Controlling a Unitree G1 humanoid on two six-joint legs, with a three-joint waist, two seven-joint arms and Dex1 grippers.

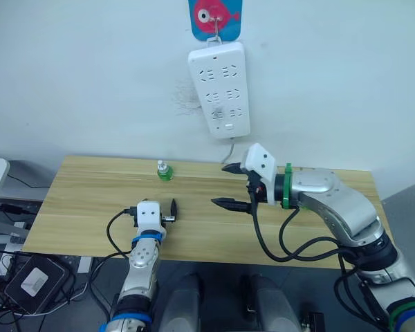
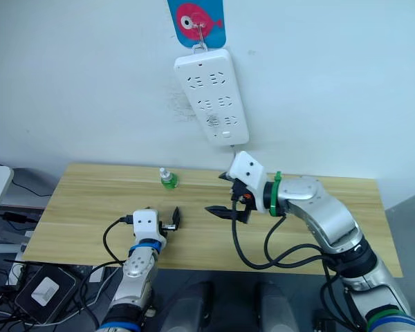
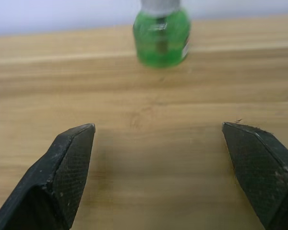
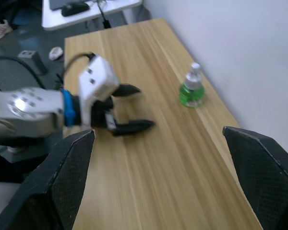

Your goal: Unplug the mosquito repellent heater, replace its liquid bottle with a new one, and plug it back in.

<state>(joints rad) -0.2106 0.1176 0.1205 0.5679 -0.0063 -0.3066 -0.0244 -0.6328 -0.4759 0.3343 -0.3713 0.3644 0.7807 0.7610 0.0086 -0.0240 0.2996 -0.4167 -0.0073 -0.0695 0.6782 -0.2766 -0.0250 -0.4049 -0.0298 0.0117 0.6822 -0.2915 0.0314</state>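
Green bottle point(image 3: 161, 36), cap cropped, stands beyond wide-spread left gripper point(image 3: 158, 167); right gripper point(image 1: 227, 185) wide.

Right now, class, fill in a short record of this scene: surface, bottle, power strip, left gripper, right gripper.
surface: wooden table against a white wall
bottle: small green bottle, upright near the table's far edge
power strip: white power strip hung on the wall, no plug in its sockets
left gripper: left gripper open, low over the table, facing the bottle
right gripper: right gripper open, raised above the table, holding nothing
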